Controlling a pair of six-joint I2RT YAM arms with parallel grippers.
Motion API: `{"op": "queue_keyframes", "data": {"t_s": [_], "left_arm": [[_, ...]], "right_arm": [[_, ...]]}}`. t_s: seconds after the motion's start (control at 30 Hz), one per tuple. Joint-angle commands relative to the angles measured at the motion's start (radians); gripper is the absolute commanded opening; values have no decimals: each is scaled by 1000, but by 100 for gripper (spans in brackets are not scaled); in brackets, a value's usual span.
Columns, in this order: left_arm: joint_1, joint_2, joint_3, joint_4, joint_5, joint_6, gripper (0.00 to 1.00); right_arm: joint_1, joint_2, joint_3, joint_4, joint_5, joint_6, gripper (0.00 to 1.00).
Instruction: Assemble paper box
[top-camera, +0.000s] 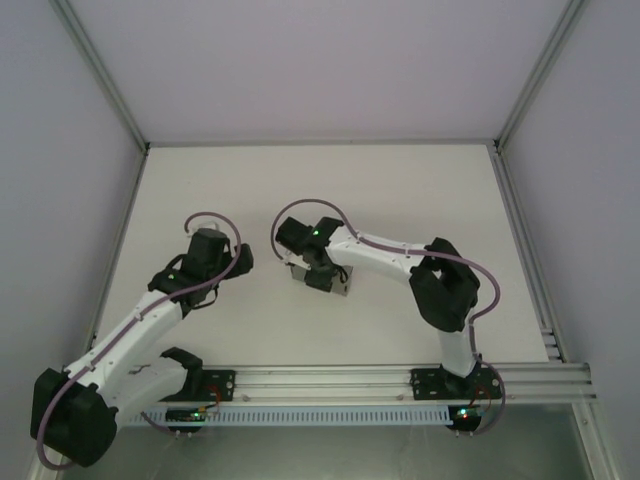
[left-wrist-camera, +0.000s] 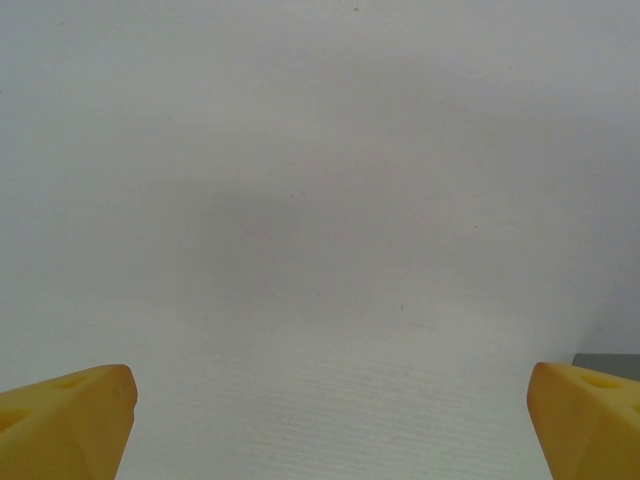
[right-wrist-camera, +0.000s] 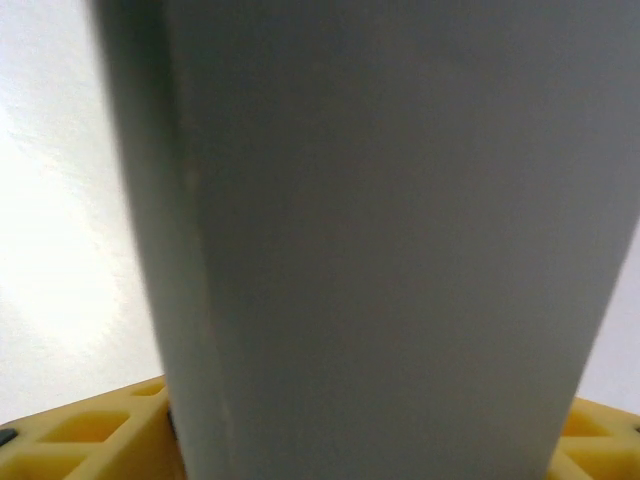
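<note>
Standing mid-surface (top-camera: 400, 190), the paper box (top-camera: 341, 283) is clamped between the fingers of the right gripper (top-camera: 318, 273), its long side running away from the wrist. The left gripper (left-wrist-camera: 330, 385) is spread wide and empty, with the box lying to its right.

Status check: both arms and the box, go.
Left claw open over the table, holding nothing. Right claw shut on the grey box, mid-table. Nothing seen in the way.
</note>
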Motion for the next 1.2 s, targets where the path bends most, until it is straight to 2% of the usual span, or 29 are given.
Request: {"op": "queue_keyframes", "data": {"t_s": [0.0,0.2,0.33,0.43,0.53,0.63,0.77,0.93,0.97,1.17], "left_arm": [[9,-17,7,1,-30,12,100],[13,-15,-2,-10,-47,3,100],[13,-17,-8,-5,-41,1,99],[15,-19,-7,-7,-39,0,100],[14,-23,-9,-7,-44,-2,99],[14,-25,-8,-4,-45,1,100],[14,-21,-5,1,-42,6,100],[15,-18,3,7,-27,12,100],[15,-18,3,7,-24,13,100],[17,-15,7,18,4,19,99]], "right_arm": [[5,27,11,10,232,-42,67],[-7,45,-69,254,417,-221,67],[-25,42,-102,402,489,-294,72],[-17,24,-151,469,493,-363,73],[11,4,-185,429,458,-346,73],[51,0,-219,394,476,-311,76],[100,2,-223,302,482,-168,77],[153,-10,-237,199,476,-18,95],[161,-16,-244,186,463,1,99],[187,-104,-326,198,273,12,99]]}}
